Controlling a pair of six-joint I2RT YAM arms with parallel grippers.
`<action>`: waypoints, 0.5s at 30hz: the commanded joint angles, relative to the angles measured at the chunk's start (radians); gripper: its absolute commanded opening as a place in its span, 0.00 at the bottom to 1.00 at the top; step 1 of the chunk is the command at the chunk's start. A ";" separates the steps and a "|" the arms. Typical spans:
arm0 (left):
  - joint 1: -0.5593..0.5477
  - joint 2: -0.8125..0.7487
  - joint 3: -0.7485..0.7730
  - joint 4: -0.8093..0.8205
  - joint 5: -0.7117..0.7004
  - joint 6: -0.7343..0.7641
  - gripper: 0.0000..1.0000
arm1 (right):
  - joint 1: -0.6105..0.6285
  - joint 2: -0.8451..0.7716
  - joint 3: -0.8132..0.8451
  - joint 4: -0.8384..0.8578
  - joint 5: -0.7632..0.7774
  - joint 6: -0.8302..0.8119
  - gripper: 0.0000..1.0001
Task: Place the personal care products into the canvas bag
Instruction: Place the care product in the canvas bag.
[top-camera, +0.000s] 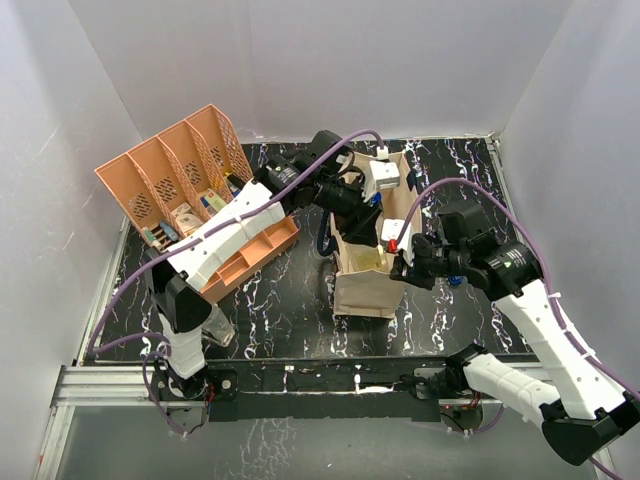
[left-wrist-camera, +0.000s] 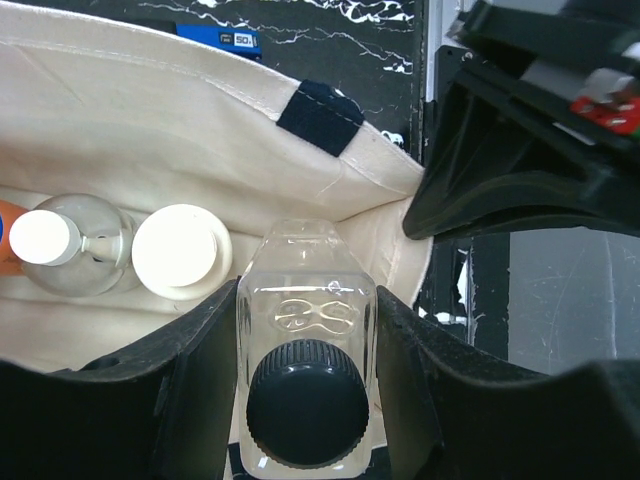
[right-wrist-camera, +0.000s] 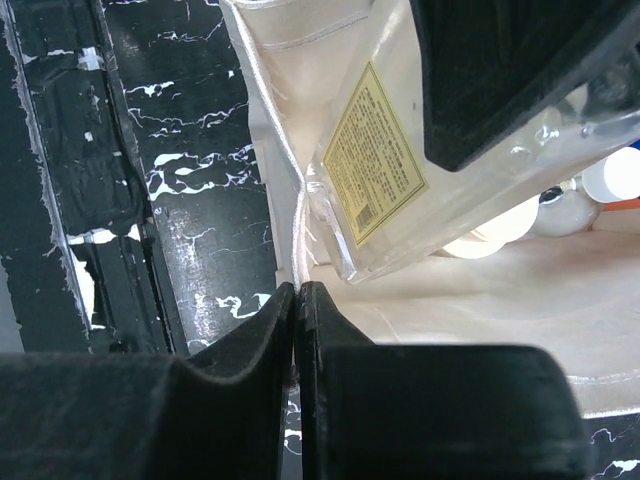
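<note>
- Holding a clear dark-capped bottle (left-wrist-camera: 306, 330) clenched in my left pincer (left-wrist-camera: 305, 370) over the canvas bag (left-wrist-camera: 200, 130).
- My right pincer (right-wrist-camera: 296, 295) is clamped on its rim.
- Two white-topped bottles (left-wrist-camera: 70, 245) (left-wrist-camera: 182, 250) are already inside; this one is not yet released.

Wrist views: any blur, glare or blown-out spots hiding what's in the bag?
Left wrist: the clear bottle is sharp, the white caps in the bag nearly blown out. Right wrist: the right end effector is dark and soft, a bright patch inside the bag blown out, the yellow label unreadable. Top external: even light, no blur.
</note>
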 joint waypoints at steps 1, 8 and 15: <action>-0.004 -0.004 0.007 0.097 0.038 -0.006 0.00 | 0.005 -0.037 -0.013 0.061 -0.029 0.015 0.08; -0.004 0.034 0.000 0.127 0.041 -0.031 0.00 | 0.005 -0.054 -0.037 0.084 -0.033 0.023 0.08; -0.020 0.070 -0.006 0.099 0.021 0.033 0.00 | 0.004 -0.055 -0.048 0.113 -0.027 0.042 0.08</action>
